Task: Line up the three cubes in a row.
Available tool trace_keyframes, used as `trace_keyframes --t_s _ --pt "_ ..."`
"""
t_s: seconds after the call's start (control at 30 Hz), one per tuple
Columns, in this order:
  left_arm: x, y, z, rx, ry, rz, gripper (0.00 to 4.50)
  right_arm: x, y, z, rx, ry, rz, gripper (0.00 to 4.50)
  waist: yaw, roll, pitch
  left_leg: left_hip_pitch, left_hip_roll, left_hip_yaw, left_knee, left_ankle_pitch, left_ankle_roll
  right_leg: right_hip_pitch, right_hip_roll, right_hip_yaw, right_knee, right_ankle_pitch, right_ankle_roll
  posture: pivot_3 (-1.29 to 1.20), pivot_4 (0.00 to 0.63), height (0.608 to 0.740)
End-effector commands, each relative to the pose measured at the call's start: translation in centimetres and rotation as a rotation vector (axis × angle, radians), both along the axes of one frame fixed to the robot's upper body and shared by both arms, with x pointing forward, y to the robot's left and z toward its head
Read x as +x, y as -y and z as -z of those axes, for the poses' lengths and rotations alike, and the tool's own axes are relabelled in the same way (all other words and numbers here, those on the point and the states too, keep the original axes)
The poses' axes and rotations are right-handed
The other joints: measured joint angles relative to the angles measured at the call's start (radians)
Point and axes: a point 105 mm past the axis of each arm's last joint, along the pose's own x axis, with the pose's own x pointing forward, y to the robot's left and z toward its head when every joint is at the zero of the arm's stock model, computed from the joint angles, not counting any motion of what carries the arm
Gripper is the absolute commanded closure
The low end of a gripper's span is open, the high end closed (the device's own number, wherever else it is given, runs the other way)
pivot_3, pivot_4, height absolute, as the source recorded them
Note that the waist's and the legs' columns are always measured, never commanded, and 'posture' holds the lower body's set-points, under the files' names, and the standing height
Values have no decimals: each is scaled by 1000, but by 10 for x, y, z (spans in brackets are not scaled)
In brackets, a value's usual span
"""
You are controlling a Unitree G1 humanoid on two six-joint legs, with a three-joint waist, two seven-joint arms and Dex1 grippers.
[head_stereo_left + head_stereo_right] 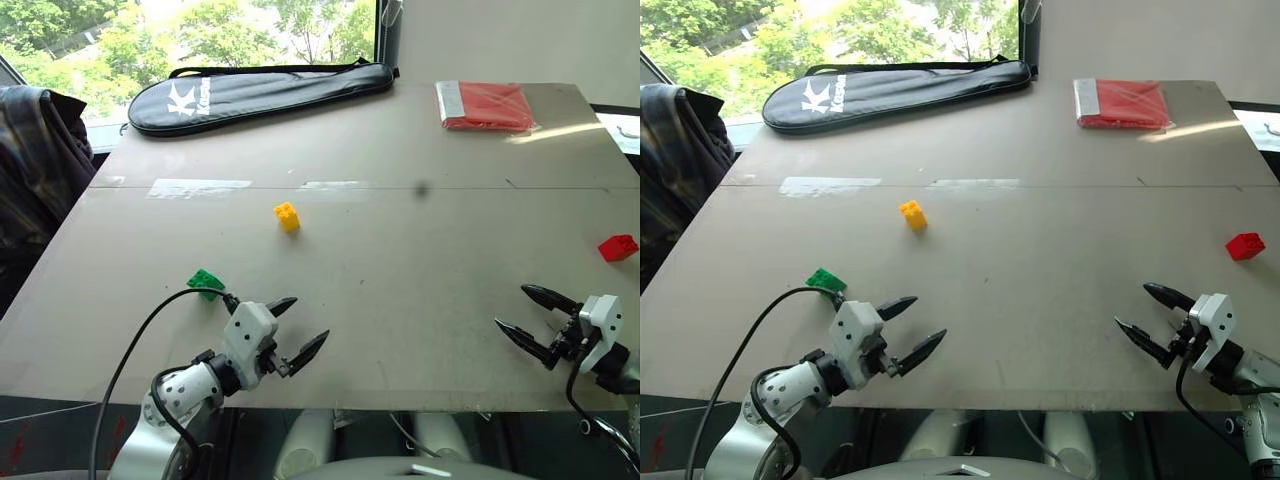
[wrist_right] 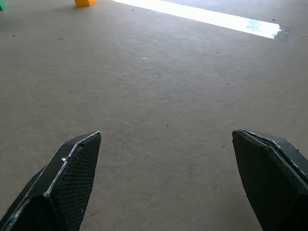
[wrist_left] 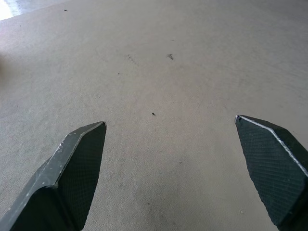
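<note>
Jaws spread on both grippers; red cube (image 1: 617, 247) and green cube (image 1: 206, 283) lie wide apart

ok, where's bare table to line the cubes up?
Wide bare patch between yellow cube, red cube and the open right gripper. Tight by green cube, close beside the left gripper. Far edge holds racket bag, red packet.

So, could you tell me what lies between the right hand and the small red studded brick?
Nothing: in the left eye view only bare grey table separates the open right hand from the red studded plastic brick.
</note>
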Motion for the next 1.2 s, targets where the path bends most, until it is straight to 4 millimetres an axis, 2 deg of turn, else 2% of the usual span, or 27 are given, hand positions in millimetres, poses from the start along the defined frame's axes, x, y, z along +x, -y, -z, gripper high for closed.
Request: trace_keyframes --t_s 0.03,0.3,0.53,0.6,0.77,0.9,1.0,1.2 --pt "-3 4 -5 -19 12 28 104 -2 3 -7 -12 23 2 0 0 0 0 0 0 0 0 0 0 0 0 0 0 0 0 0 150 740" --pt "-2 4 -10 -35 18 49 104 0 -1 -8 -3 31 -1 0 -1 0 0 0 0 0 0 0 0 0 0 0 0 0 0 0 150 740" --pt "6 9 -18 -42 39 74 104 0 4 -9 0 42 22 0 0 0 0 0 0 1 0 0 0 0 0 0 0 0 0 0 150 740" --pt "10 10 -23 -38 53 98 104 2 10 -14 21 57 67 0 1 0 0 0 0 1 0 0 0 0 0 0 0 0 0 0 150 740" --pt "14 15 -41 -62 69 173 104 -3 35 -32 68 75 179 0 8 1 -1 0 0 1 1 0 0 0 0 0 1 0 0 0 150 740" --pt "10 27 -72 -107 86 334 104 -3 85 -43 33 73 449 0 12 1 -1 0 0 1 1 0 0 0 0 0 1 0 0 0 150 740" --pt "8 36 -87 -111 95 427 104 -1 110 -44 -24 55 582 0 12 1 -1 0 0 2 1 0 0 0 0 0 2 0 0 0 150 740" --pt "4 47 -113 -99 115 558 104 14 141 -51 -38 40 715 0 -4 1 -1 1 1 6 1 2 -3 0 3 2 2 0 0 0 150 740"
